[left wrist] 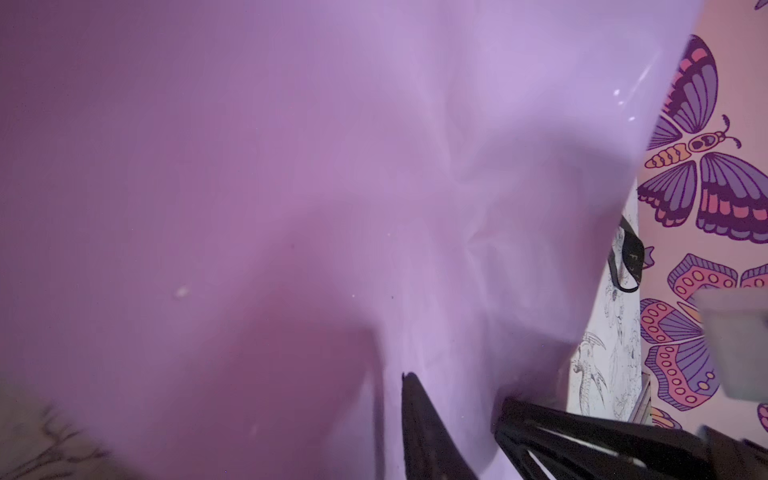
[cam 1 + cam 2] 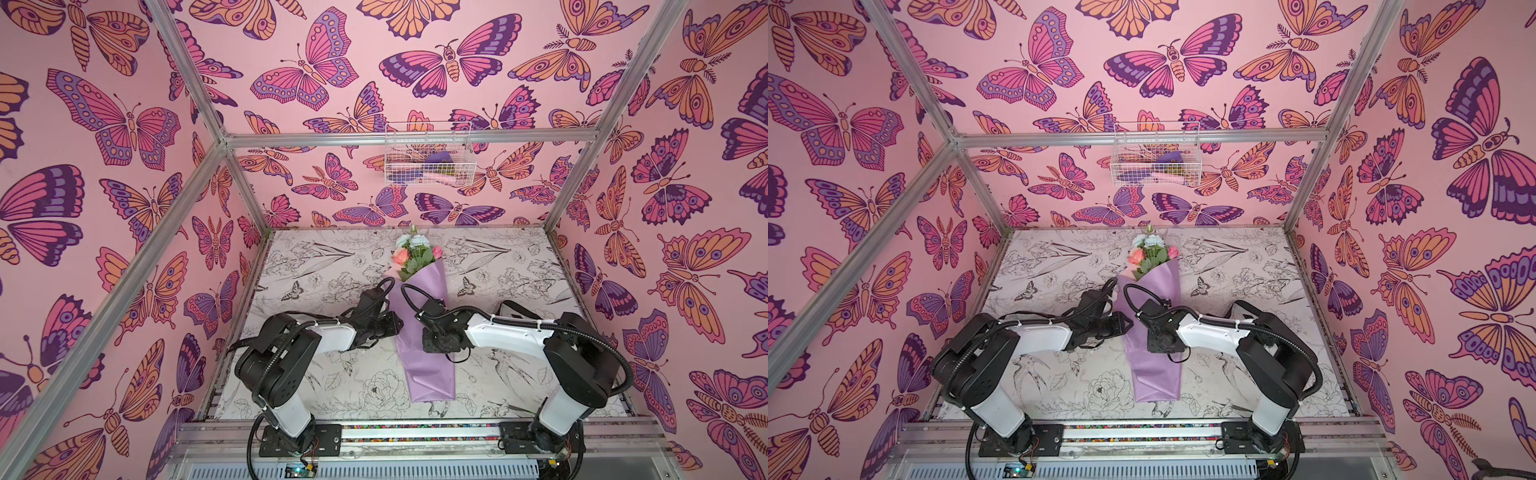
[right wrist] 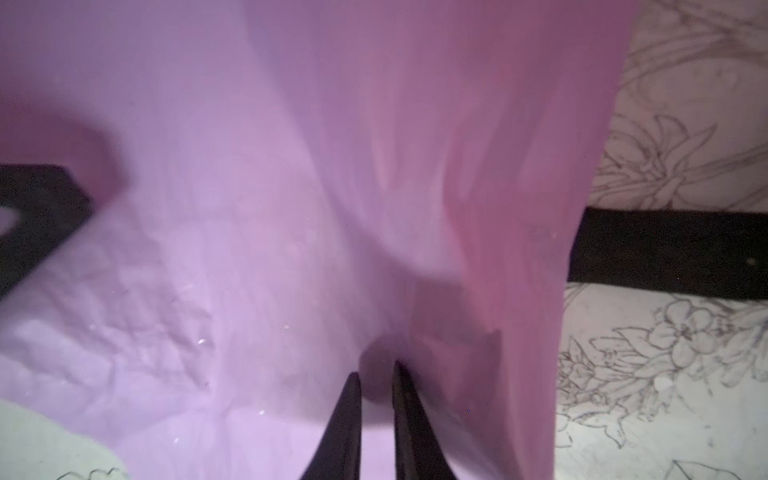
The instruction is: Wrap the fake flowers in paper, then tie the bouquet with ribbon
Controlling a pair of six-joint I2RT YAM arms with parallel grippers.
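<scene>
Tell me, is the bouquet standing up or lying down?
Lying down: in both top views the bouquet of fake flowers rests lengthwise on the table, blooms at the far end.

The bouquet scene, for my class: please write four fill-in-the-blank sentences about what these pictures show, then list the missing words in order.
1. The bouquet of fake flowers is wrapped in ____ paper.
2. It lies ____ the left arm and the right arm.
3. The pink walls are printed with ____.
4. The white wire basket hangs on the ____ wall.
Missing words: lilac; between; butterflies; back.
</scene>
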